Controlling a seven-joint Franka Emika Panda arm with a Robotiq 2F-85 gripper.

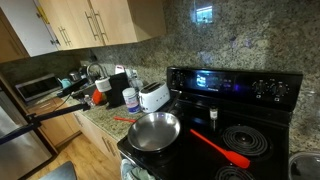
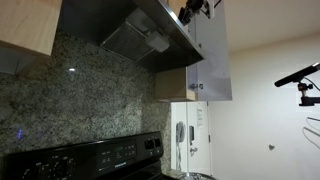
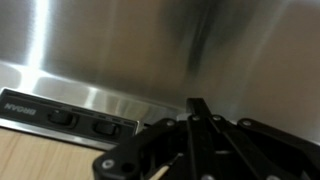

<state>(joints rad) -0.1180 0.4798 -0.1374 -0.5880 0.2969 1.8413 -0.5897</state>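
My gripper (image 3: 198, 108) shows in the wrist view with its two black fingers pressed together, shut on nothing I can see. It is close to the stainless steel range hood (image 3: 150, 45), just above and to the right of the hood's black control strip with buttons (image 3: 62, 116). In an exterior view the gripper (image 2: 193, 10) is high up at the top right end of the hood (image 2: 140, 35), next to a grey upper cabinet (image 2: 212, 55). The arm does not show in the view of the stove.
Below is a black electric stove (image 1: 235, 85) with a steel frying pan (image 1: 153, 130) and a red spatula (image 1: 220, 148) on it. A white toaster (image 1: 153, 96), jars and a toaster oven (image 1: 38, 88) stand on the granite counter. Wooden cabinets (image 1: 90, 20) hang above.
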